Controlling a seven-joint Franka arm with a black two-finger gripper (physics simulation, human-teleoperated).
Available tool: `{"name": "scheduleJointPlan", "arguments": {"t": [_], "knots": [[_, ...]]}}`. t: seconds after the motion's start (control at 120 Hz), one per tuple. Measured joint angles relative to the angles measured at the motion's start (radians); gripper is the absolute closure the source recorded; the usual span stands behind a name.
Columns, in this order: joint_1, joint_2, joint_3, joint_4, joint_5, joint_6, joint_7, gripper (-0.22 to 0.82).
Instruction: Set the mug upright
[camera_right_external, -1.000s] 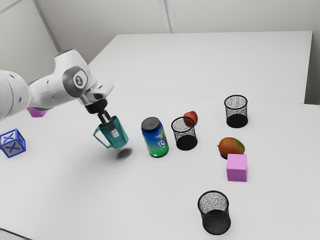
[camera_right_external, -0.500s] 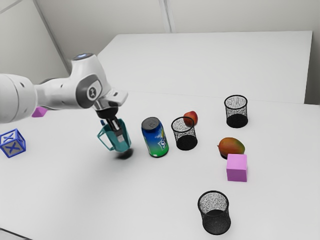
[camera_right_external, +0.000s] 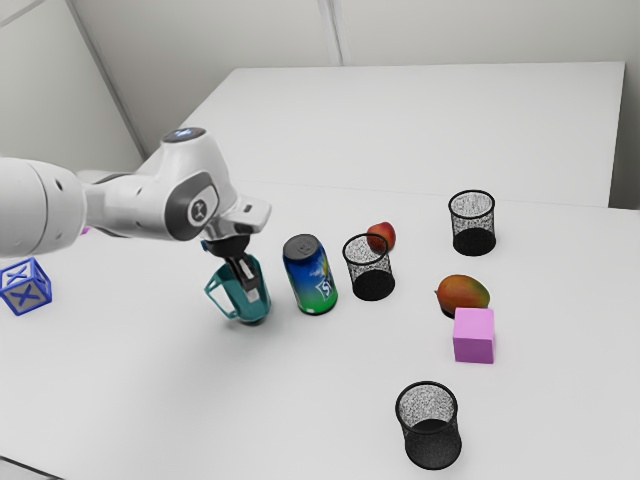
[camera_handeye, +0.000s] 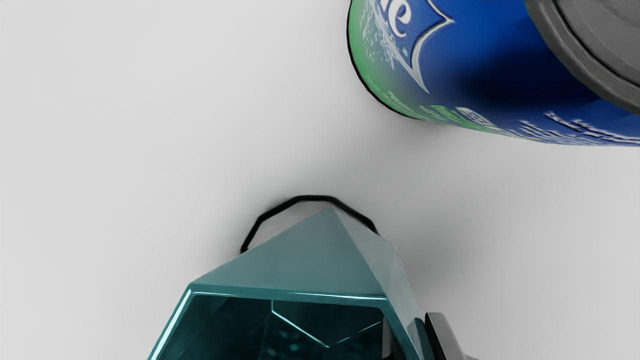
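My gripper (camera_right_external: 246, 278) points down at the teal mug (camera_right_external: 243, 300) in the exterior view, its fingers on the mug's wall. The mug leans slightly, base low at the table, with its handle toward the exterior view's left. In the wrist view the open mouth of the mug (camera_handeye: 290, 295) faces the camera. The gripper (camera_handeye: 407, 337) has one finger inside the mug and the other against the outside, shut on the wall between them. Whether the base rests fully on the table I cannot tell.
A blue-green can (camera_right_external: 311, 275) stands close beside the mug, also the can (camera_handeye: 450, 65) in the wrist view. Farther off are mesh cups (camera_right_external: 369, 268), a red fruit (camera_right_external: 381, 237), a mango (camera_right_external: 463, 294), a pink cube (camera_right_external: 474, 336) and a blue-edged box (camera_right_external: 25, 286).
My gripper has carried the mug toward the exterior view's right and lower, closer to the can. The mug has tipped nearer to upright, and its dark shadow has drawn in under the base.
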Motion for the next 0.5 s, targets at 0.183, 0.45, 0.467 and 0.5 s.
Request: {"name": "scheduleJointPlan", "arguments": {"t": [0.183,0.45,0.467,0.5], "knots": [[0.003,0.0,-0.005,-0.001,0.001,0.01,-0.027,0.72],[0.003,0.0,-0.005,-0.002,-0.003,0.016,-0.047,0.49],[0.003,0.0,-0.005,-0.002,-0.003,0.017,-0.048,0.47],[0.003,0.0,-0.005,-0.002,-0.003,0.017,-0.05,0.44]]}}
